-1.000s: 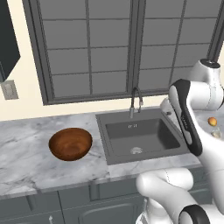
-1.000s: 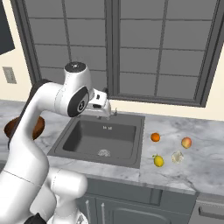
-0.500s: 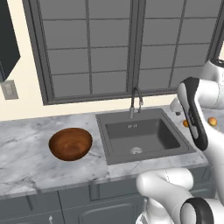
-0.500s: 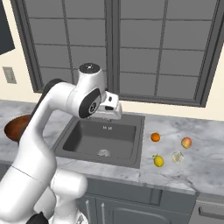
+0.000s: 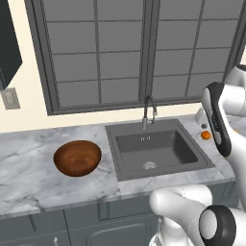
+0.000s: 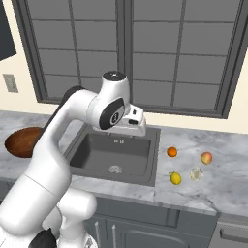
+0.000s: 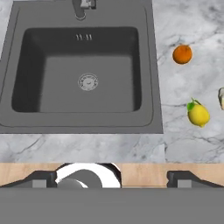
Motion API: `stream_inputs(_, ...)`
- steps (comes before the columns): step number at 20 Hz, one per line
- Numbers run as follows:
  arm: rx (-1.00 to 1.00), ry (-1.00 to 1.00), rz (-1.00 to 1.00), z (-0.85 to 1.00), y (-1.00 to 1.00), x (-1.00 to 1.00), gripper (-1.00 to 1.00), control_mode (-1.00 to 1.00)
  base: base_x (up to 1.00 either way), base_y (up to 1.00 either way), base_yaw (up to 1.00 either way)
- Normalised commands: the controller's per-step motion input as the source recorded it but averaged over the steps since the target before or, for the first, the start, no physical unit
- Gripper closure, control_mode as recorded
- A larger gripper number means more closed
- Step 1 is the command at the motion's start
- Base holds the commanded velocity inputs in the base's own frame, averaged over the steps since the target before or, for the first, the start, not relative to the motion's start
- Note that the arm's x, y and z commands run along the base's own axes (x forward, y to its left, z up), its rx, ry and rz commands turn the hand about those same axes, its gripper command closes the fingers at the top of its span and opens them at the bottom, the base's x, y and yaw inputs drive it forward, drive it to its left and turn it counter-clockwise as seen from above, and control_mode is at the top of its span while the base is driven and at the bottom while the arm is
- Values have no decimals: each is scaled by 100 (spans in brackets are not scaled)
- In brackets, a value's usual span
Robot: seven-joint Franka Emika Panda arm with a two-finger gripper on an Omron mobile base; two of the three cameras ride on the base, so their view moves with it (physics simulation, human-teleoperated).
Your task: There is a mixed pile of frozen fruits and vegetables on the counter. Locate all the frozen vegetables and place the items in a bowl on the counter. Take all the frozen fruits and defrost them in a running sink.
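Claw further right — orange ball beyond, apart

Brown bowl sits left of the empty sink; orange, peach, yellow piece and whitish lump lie on the bench right of it.

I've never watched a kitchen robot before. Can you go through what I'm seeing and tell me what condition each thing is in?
sink: empty, no water seen running.
faucet: over the sink's back edge.
bowl: empty, on the counter left of the sink.
orange ball: on the counter.
yellow piece: on the counter.
peach-like ball: on the counter.
whitish lump: on the counter.
gripper: open, holding nothing.
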Motion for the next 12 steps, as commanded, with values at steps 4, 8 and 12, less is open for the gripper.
stream_inputs(4,0,13,-3,-12,-40,-1,-100,-100,0,0,0)
stream_inputs(8,0,13,-3,-10,-36,0,-100,-100,0,0,0)
stream_inputs(12,0,8,0,-16,-27,0,-100,-100,0,0,0)
